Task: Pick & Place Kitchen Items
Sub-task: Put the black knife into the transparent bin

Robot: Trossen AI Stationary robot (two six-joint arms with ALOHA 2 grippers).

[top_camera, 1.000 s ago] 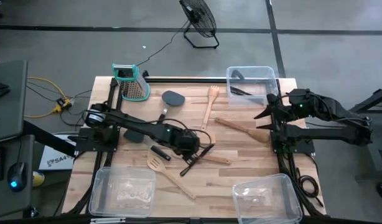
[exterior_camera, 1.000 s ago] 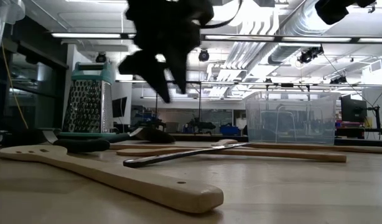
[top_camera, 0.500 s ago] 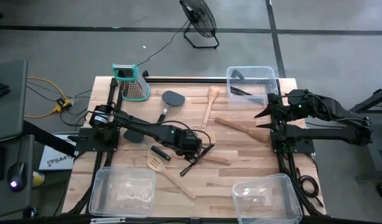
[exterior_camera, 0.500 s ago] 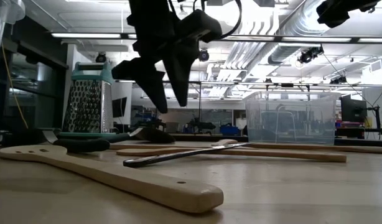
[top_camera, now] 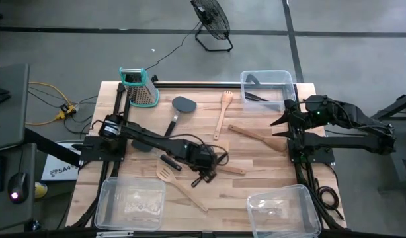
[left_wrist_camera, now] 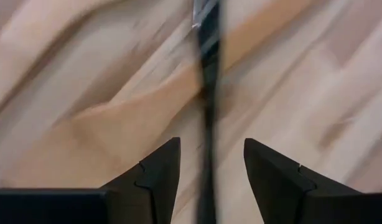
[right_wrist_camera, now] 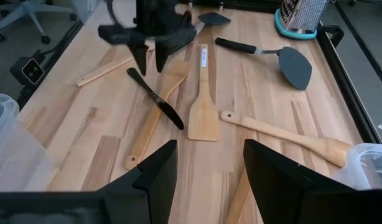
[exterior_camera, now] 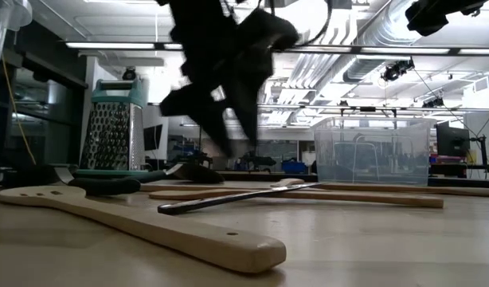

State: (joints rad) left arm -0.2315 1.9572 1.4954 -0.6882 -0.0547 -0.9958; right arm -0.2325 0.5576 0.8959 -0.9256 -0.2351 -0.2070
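A thin black-handled tool point(top_camera: 219, 160) lies on the table at the middle, across the handle of a pale wooden spatula point(top_camera: 231, 170). My left gripper point(top_camera: 203, 173) hangs open just above the tool's near end. In the left wrist view its two fingers stand on either side of the tool point(left_wrist_camera: 208, 93) without touching it. In the low view its fingertips point(exterior_camera: 238, 147) are still clear of the tabletop. A wooden slotted turner point(top_camera: 181, 190) lies near the front edge. My right gripper point(top_camera: 282, 122) waits open at the right edge.
A grater point(top_camera: 138, 87) stands at the far left. A clear bin point(top_camera: 266, 84) with black tools is at the far right, and two clear bins point(top_camera: 129, 201) point(top_camera: 282, 211) are near the front edge. A black turner point(top_camera: 182, 106), a wooden fork-spoon point(top_camera: 223, 112) and a wooden spoon point(top_camera: 256, 135) lie on the table.
My left gripper has moved toward the table's near edge and down, over the thin black tool's near end, staying open. The tool and the other utensils have not moved.
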